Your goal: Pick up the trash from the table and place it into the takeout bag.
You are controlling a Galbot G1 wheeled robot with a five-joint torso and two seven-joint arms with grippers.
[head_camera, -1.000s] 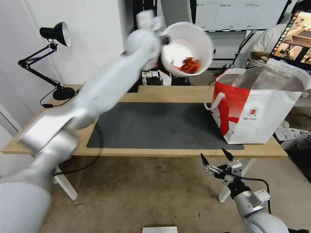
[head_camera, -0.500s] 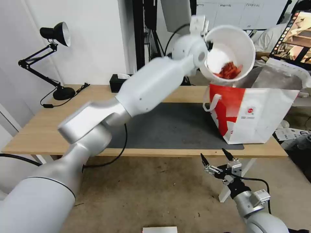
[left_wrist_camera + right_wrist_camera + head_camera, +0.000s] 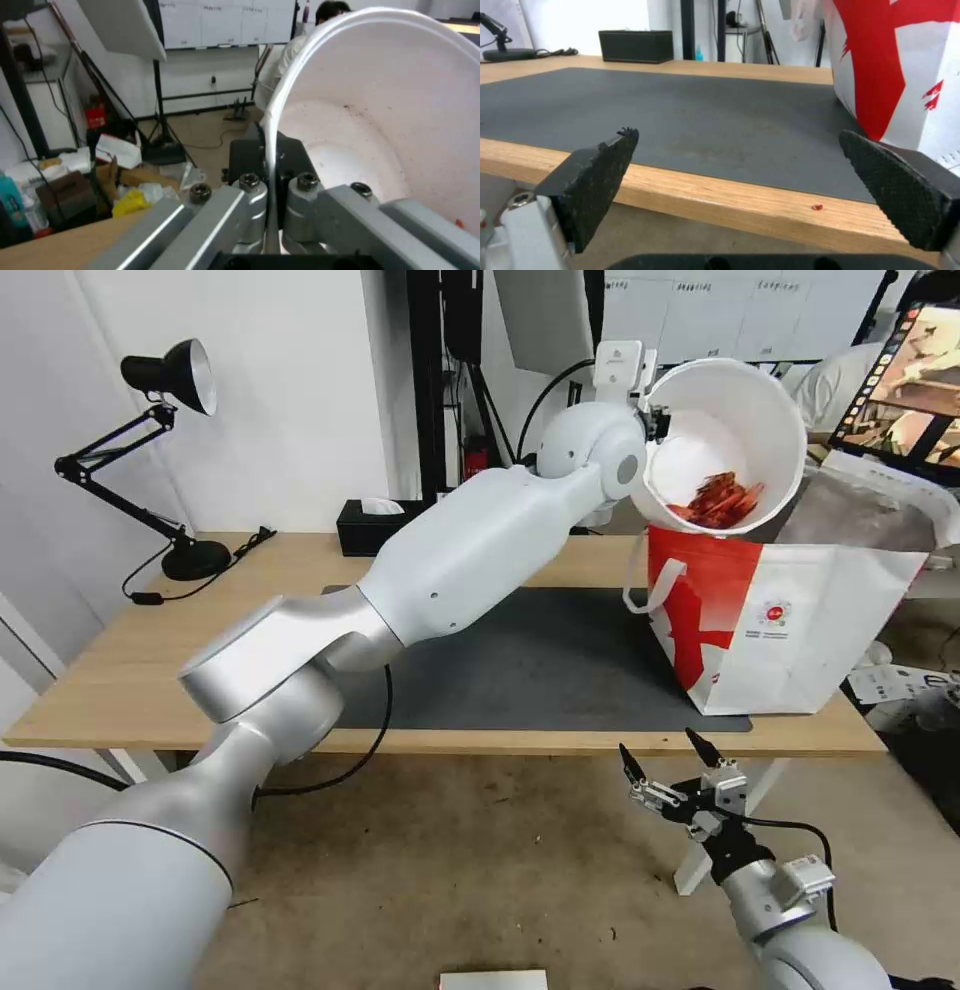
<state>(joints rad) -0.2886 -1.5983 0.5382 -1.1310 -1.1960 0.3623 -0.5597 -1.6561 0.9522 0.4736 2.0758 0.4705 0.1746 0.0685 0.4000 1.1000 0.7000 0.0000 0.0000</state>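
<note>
Left tool (image 3: 655,422) was clamped on the rim of the white bowl (image 3: 735,410), raised high over the right end of the bench (image 3: 150,670). In the left wrist view the two fingers (image 3: 250,198) pinched the thin bowl wall (image 3: 400,93) between them, one on each side of the rim. I noted the bowl tipped toward me, its mouth facing the head camera, with the red shells (image 3: 720,500) heaped against its lower wall. The bowl hung above the near-left corner of the takeout bag (image 3: 800,620), its lower edge just over the bag's rim; I could not tell whether they touched.

The bag stood upright on the right end of the bench, partly on the dark grey mat (image 3: 520,670), its foil-lined mouth open and one white handle (image 3: 655,585) hanging down its left side.

Right tool (image 3: 668,760) hung low in front of the bench edge, below the bag, its fingers spread wide and gripping nothing. In the right wrist view its black pads (image 3: 600,172) framed the mat (image 3: 680,112) and the bag's red-and-white side (image 3: 895,63). A tiny red speck (image 3: 817,207) lay on the wood near the bench edge.

A black tissue box (image 3: 375,525) sat at the back of the bench and a black desk lamp (image 3: 165,450) at its left end.
</note>
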